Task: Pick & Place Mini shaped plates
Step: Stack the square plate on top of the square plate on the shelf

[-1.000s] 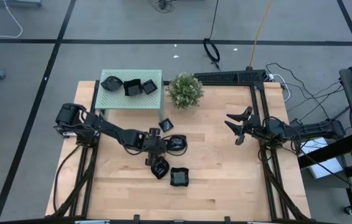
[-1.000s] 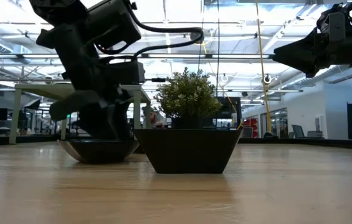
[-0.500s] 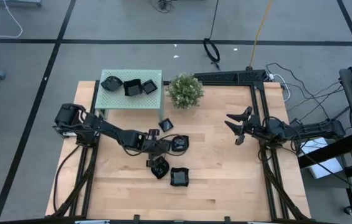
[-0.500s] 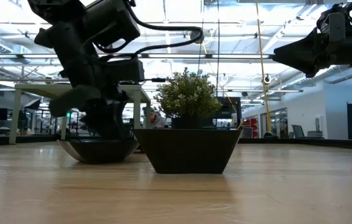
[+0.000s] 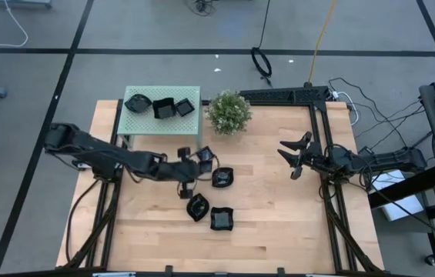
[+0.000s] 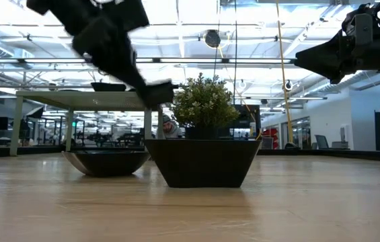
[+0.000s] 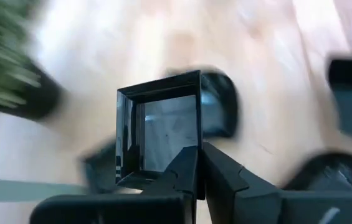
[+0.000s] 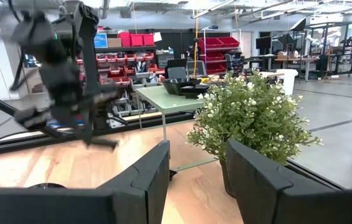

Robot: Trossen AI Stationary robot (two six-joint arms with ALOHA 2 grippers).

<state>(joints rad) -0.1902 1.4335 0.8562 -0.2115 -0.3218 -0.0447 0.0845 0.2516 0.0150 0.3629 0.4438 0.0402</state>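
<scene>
My left gripper (image 5: pixel 192 167) is raised over the table's middle left, shut on a small black square plate (image 7: pixel 160 124), which also shows in the low view (image 6: pixel 159 94). Below it on the wood lie more mini plates: a rounded one (image 5: pixel 222 177), a small square one (image 5: pixel 205 155), a wavy one (image 5: pixel 197 206) and a square one (image 5: pixel 221 218), each flat on its base. My right gripper (image 5: pixel 290 158) waits open and raised at the table's right side, with nothing between its fingers (image 8: pixel 151 180). My left gripper pinches the square plate's near rim (image 7: pixel 191 149), close to one corner, between its two shut fingers. The fingers slant down from the table's left. The plate is lifted clear of the table and tilted, its hollow side toward the wrist camera.
A pale green side table (image 5: pixel 163 127) at the far left carries three black plates (image 5: pixel 163 108). A leafy potted plant (image 5: pixel 229 111) stands at the far edge beside it. Bare wood lies between the plates and my right arm.
My left gripper has risen from table height almost straight up, tipping less steeply. The square plate has come up with it, lifted clear beside the rounded plate, which stays in place.
</scene>
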